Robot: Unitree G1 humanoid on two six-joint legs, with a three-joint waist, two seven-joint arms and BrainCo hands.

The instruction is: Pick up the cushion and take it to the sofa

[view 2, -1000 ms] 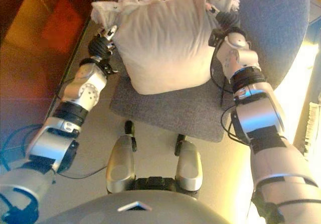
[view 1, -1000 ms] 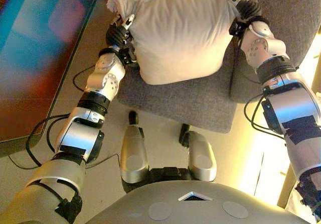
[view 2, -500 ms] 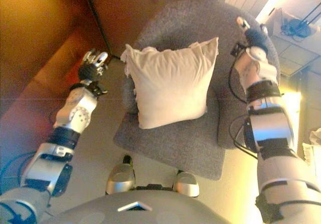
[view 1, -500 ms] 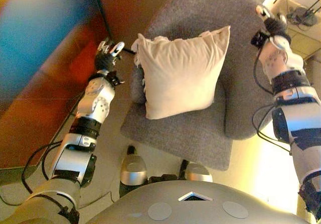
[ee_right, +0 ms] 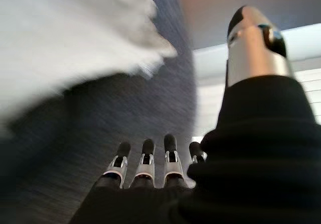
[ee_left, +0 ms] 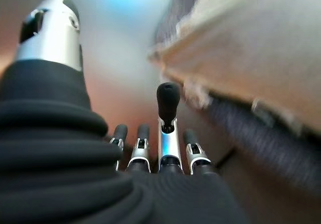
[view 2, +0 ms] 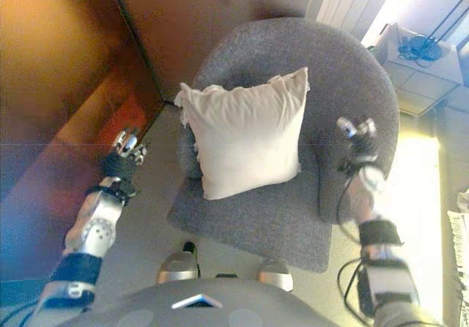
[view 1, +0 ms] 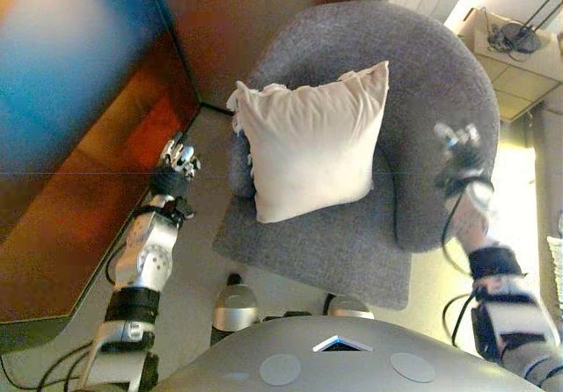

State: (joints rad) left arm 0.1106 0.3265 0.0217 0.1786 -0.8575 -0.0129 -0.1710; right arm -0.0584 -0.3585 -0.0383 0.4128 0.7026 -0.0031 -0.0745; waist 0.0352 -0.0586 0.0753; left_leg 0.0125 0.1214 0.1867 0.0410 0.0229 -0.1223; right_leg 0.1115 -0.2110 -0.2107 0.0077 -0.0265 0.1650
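A cream cushion with a frilled edge leans upright against the back of a round grey armchair. It also shows in the right eye view. My left hand is open and empty over the floor, left of the chair and apart from the cushion. My right hand is open and empty above the chair's right arm, apart from the cushion. The left wrist view shows straight fingers with the cushion beyond them. The right wrist view shows straight fingers over grey fabric.
A dark wooden wall or cabinet runs along the left. A small white table with cables stands at the back right. White slats stand behind the chair. Bare floor lies between the chair and the wall.
Both hands have let go of the cushion and drawn back and outward. The cushion now rests on the chair. The camera has pulled back, so the whole chair shows.
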